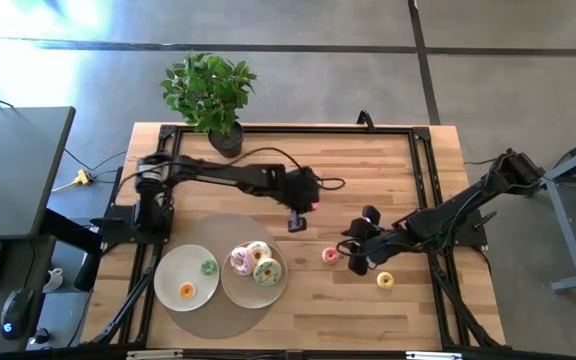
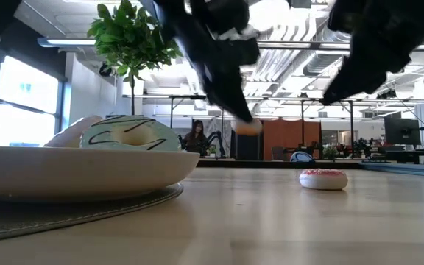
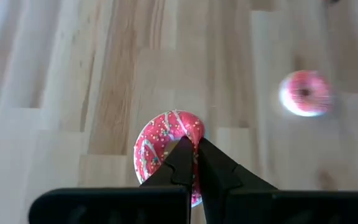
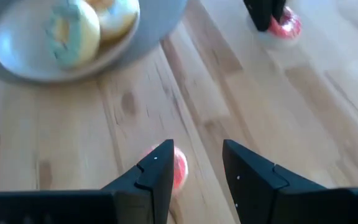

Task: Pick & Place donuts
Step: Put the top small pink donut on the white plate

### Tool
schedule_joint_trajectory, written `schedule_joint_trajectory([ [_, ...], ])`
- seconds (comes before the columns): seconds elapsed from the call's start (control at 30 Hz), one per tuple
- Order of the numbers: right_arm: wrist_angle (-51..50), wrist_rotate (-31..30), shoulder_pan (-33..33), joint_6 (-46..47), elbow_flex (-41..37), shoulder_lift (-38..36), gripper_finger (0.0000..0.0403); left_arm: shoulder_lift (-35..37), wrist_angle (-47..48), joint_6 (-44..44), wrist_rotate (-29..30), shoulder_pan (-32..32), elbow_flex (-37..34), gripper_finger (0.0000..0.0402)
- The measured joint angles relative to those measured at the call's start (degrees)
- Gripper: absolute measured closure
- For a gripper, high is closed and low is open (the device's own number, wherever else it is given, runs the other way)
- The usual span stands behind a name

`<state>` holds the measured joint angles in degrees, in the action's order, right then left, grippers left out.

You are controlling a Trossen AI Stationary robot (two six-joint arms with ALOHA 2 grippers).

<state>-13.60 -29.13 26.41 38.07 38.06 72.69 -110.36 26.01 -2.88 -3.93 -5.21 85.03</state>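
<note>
The wooden table [image 1: 388, 160] carries a round mat [image 1: 220, 224] at its near left, with two white plates on it. The right plate [image 1: 249, 294] is already crowded with three big donuts: pink [image 1: 239, 261], cream [image 1: 259, 249] and green [image 1: 267, 272]. A fourth set there could likely roll off or knock one out. The left plate [image 1: 171, 270] holds only a small green donut [image 1: 209, 266] and a small orange one [image 1: 187, 291], so it looks the safer spot.

The left gripper [image 3: 194, 144] hangs over the table's middle, its fingers pressed together on the rim of a small red sprinkled donut [image 3: 160, 140]. That hold is thin and off-centre, so a quick swing toward the plates might twist the donut loose.

The right gripper [image 4: 197, 155] hovers to the right, fingers spread, with another small red donut [image 4: 179, 169] below one finger. Closing from here would shut above it rather than catch it. The two grippers are near each other and could bump. A small yellow donut [image 1: 385, 279] lies nearer the front edge.
</note>
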Motion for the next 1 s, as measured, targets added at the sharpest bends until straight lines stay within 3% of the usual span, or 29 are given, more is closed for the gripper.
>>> schedule_joint_trajectory([
  [0.2, 8.0, -0.3, 0.0, -4.1, 0.0, 0.5, 0.0269, 11.5, 12.2, 0.0, -0.9, 2.6, 0.1, 0.0400],
  [0.33, 10.9, 0.0, 0.0, -4.5, 0.0, 2.2, 0.0269, 19.7, 19.4, 0.5, 3.8, 6.9, -1.1, 0.0400],
  [0.47, 12.4, 0.2, 0.0, -3.9, 0.0, 4.9, 0.0269, 29.0, 21.7, 7.6, 12.4, 14.1, -7.6, 0.0400],
  [0.57, 13.4, 0.3, 0.0, -3.1, 0.0, 7.3, 0.0269, 36.0, 21.8, 17.5, 20.4, 20.8, -15.7, 0.0401],
  [0.7, 16.7, 0.9, -0.2, -5.4, 0.0, 10.3, 0.0269, 44.5, 21.0, 37.9, 28.7, 30.7, -27.8, 0.0401],
  [0.83, 20.0, 2.5, -0.2, -9.6, 0.0, 12.1, 0.0269, 49.7, 20.9, 59.0, 29.9, 40.2, -38.1, 0.0401],
  [1.0, 18.9, 3.2, -0.6, -7.8, 0.1, 12.6, 0.0269, 51.4, 21.9, 75.7, 29.7, 47.7, -45.3, 0.0401],
])
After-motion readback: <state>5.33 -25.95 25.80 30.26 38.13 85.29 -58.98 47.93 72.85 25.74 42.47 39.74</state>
